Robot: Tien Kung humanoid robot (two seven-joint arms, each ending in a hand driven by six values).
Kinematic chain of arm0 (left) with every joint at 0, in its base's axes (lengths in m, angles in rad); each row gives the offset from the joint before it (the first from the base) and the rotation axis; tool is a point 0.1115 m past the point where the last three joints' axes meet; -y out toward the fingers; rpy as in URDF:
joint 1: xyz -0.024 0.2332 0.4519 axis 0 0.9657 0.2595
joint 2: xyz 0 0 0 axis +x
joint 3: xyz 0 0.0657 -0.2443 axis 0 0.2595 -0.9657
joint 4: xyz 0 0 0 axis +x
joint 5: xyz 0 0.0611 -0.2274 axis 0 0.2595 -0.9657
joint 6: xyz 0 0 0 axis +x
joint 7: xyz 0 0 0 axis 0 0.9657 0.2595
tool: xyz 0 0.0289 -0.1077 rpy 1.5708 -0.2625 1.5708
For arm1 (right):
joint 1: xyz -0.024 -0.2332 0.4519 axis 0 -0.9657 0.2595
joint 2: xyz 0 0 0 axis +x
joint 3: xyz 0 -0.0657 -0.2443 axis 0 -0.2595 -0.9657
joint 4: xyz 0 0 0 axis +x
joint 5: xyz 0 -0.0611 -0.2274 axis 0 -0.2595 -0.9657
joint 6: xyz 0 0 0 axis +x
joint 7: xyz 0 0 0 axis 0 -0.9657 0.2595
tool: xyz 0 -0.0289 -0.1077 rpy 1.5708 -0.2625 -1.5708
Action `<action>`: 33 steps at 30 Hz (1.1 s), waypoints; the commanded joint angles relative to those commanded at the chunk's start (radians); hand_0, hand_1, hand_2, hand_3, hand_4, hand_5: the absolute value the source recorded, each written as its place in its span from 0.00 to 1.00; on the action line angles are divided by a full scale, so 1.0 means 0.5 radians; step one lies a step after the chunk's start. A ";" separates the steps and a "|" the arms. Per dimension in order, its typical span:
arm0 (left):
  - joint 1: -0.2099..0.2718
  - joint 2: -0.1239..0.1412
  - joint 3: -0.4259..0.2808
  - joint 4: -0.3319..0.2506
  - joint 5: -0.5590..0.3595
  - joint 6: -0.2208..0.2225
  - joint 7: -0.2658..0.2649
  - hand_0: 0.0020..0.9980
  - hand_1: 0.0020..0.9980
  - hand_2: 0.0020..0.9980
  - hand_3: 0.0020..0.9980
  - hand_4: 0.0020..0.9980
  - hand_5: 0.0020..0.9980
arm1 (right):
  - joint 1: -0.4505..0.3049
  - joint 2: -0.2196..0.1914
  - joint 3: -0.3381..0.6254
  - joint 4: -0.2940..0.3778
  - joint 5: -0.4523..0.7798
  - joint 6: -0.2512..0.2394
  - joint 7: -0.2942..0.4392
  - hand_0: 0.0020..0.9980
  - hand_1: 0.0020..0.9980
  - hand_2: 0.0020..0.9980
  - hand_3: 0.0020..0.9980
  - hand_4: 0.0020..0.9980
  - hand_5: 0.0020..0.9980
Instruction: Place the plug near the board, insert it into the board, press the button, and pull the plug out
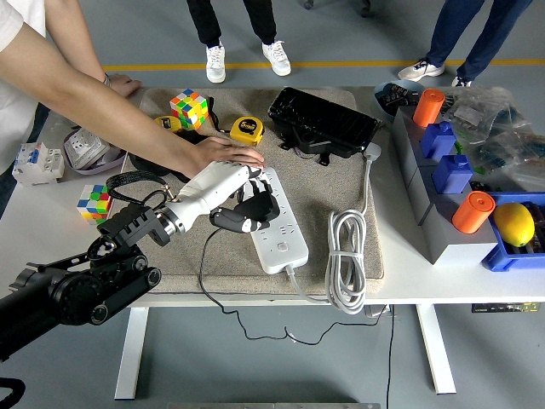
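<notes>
Head view shows the black plug [232,220] held in the curled fingers of the robot's left hand [241,204], over the left edge of the white power board [274,223], which lies lengthwise on the grey mat [341,183]; whether the plug's pins touch a socket is hard to tell, since the fingers cover that spot. The plug's black cable [209,281] trails down off the table's near edge. A person's hand [223,152] (reaching in from the upper left) rests flat at the board's far end, just beside the robot's hand. Right of the board lies its coiled white cord [347,260]. Beyond, a yellow tape measure [247,129] carries a label too small to read, near a Rubik's cube [189,108] and a black case [324,123].
</notes>
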 joint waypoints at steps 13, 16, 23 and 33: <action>-0.009 0.014 0.014 0.091 0.008 -0.020 -0.004 0.22 0.27 0.30 0.49 0.77 0.12 | -0.003 0.000 0.016 0.008 -0.016 0.002 0.001 0.61 0.60 0.55 0.54 0.79 0.30; 0.002 0.025 -0.003 0.097 0.010 -0.028 -0.010 0.22 0.27 0.30 0.49 0.77 0.12 | -0.001 -0.002 0.016 0.010 -0.019 0.003 0.002 0.61 0.60 0.55 0.54 0.79 0.30; 0.008 0.036 0.002 0.100 0.006 -0.031 -0.019 0.22 0.27 0.30 0.49 0.78 0.13 | -0.001 -0.004 0.030 0.014 -0.028 0.003 0.006 0.61 0.60 0.55 0.54 0.79 0.30; 0.016 0.043 0.009 0.100 0.009 -0.040 -0.027 0.22 0.27 0.30 0.49 0.78 0.13 | -0.002 -0.001 0.042 0.022 -0.043 0.002 0.009 0.61 0.60 0.55 0.55 0.79 0.30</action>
